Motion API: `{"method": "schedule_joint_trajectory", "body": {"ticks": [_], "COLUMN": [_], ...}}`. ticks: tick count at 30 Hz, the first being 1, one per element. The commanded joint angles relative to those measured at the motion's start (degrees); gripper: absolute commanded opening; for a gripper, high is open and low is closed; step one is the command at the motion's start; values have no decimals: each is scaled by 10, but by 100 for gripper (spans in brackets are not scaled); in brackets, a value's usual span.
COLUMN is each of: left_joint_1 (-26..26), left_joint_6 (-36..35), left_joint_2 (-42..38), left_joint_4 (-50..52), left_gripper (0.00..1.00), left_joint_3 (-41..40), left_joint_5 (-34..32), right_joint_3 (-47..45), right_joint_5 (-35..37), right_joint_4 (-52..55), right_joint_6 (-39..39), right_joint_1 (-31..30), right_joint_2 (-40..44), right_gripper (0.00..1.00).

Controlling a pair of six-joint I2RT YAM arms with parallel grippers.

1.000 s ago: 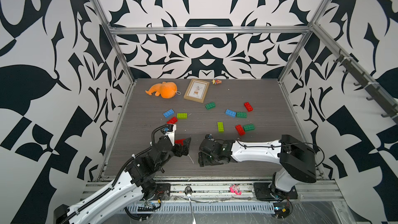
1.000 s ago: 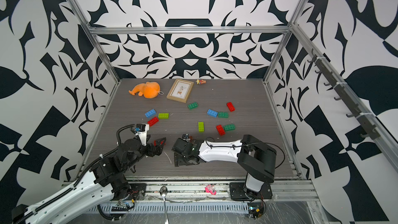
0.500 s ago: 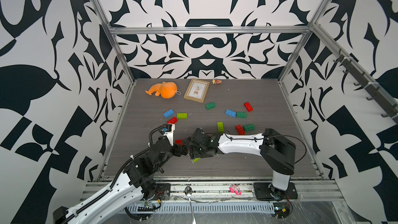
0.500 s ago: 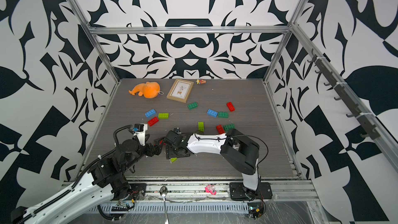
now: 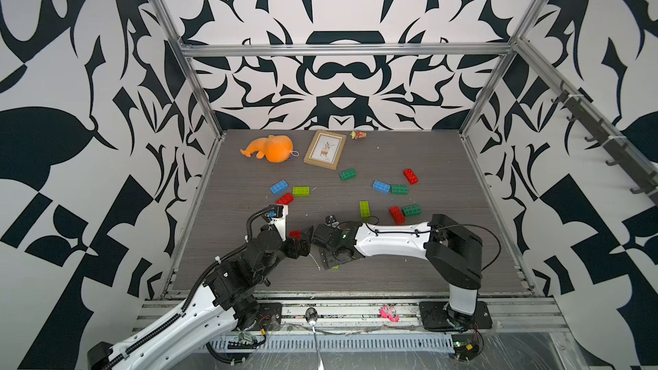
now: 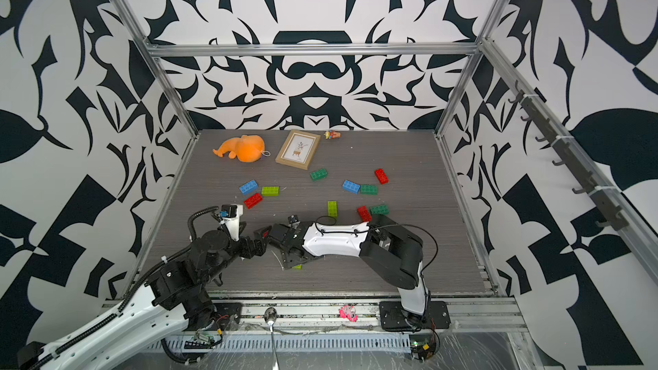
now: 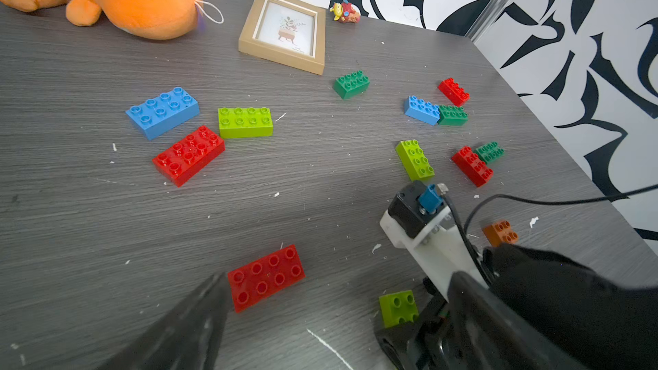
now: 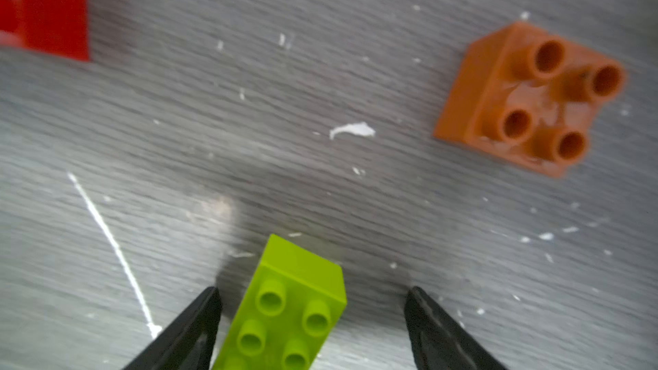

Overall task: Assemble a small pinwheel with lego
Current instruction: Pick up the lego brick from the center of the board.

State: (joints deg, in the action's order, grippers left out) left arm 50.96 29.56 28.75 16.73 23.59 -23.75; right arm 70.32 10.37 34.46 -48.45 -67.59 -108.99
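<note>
A lime green lego brick (image 8: 288, 315) lies on the table between the fingers of my right gripper (image 8: 313, 318), which is open and not touching it; it peeks out under the gripper in both top views (image 5: 334, 268) (image 6: 297, 266). An orange-brown square brick (image 8: 527, 101) sits a little ahead of it. My left gripper (image 7: 341, 318) is open, low over the table, with a red brick (image 7: 266, 276) just off one fingertip. In both top views the left gripper (image 5: 302, 240) (image 6: 261, 240) and right gripper (image 5: 329, 261) (image 6: 290, 261) nearly meet near the table's front.
Loose bricks lie further back: blue (image 5: 278, 186), lime (image 5: 301, 191) and red (image 5: 285, 198) at left, and several in the middle and right around a lime one (image 5: 364, 208). An orange plush (image 5: 272, 148), picture frame (image 5: 325, 149) and small figurine (image 5: 357, 134) line the back.
My right arm has swung left towards the left gripper, and its open gripper now straddles the lime brick. The left arm has hardly moved.
</note>
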Motion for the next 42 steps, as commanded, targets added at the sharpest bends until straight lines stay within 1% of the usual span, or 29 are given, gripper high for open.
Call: {"method": "schedule_joint_trajectory", "body": {"ticks": [1, 3, 6, 9, 13, 16, 17, 18, 23, 26, 32, 34, 36, 37, 39, 40, 41, 42], "left_joint_1": [1, 1, 1, 1, 1, 1, 1, 1, 1, 1, 1, 1, 1, 1, 1, 1, 1, 1], "left_joint_6": [3, 3, 2, 3, 3, 3, 2, 2, 0, 0, 0, 0, 3, 11, 53, 79, 99, 107], "left_joint_2": [3, 3, 4, 7, 9, 10, 11, 11, 15, 17, 15, 16, 15, 19, 40, 57, 76, 91], "left_joint_4": [-5, -5, -7, -6, -6, -9, -10, -10, -10, -11, -12, -8, -17, -29, -16, 5, 34, 65], "left_gripper": [100, 100, 100, 100, 100, 100, 100, 100, 100, 100, 100, 100, 100, 100, 100, 100, 100, 100], "left_joint_3": [-4, -4, -6, -3, -2, -2, -2, -2, -1, 0, -2, 1, -2, -6, 13, 36, 61, 89], "left_joint_5": [6, 7, 8, 9, 13, 15, 16, 16, 22, 23, 25, 27, 46, 69, 120, 145, 168, 183], "right_joint_3": [-21, -44, -49, -49, -40, -27, -23, -20, -16, -16, -24, -33, -49, -57, -69, -73, -81, -88], "right_joint_5": [34, 27, 24, 17, 13, 13, -8, -12, -19, -15, 1, -1, -10, -17, -24, -25, -46, -64], "right_joint_4": [27, 15, 16, 8, -3, 0, -1, -2, -10, -6, 2, -8, -29, -39, -46, -49, -60, -61], "right_joint_6": [-4, -1, -1, -2, 9, 23, 27, 29, 35, 35, 32, 33, 48, 55, 65, 72, 90, 92], "right_joint_1": [-9, -8, -8, -9, -8, -8, -8, -8, -9, -8, -9, -8, -7, -3, 9, 15, 23, 33], "right_joint_2": [37, 58, 75, 84, 72, 58, 53, 50, 40, 37, 55, 73, 97, 111, 137, 151, 165, 176], "right_gripper": [85, 84, 81, 75, 62, 58, 57, 56, 49, 43, 29, 27, 23, 20, 17, 9, 0, 0]}}
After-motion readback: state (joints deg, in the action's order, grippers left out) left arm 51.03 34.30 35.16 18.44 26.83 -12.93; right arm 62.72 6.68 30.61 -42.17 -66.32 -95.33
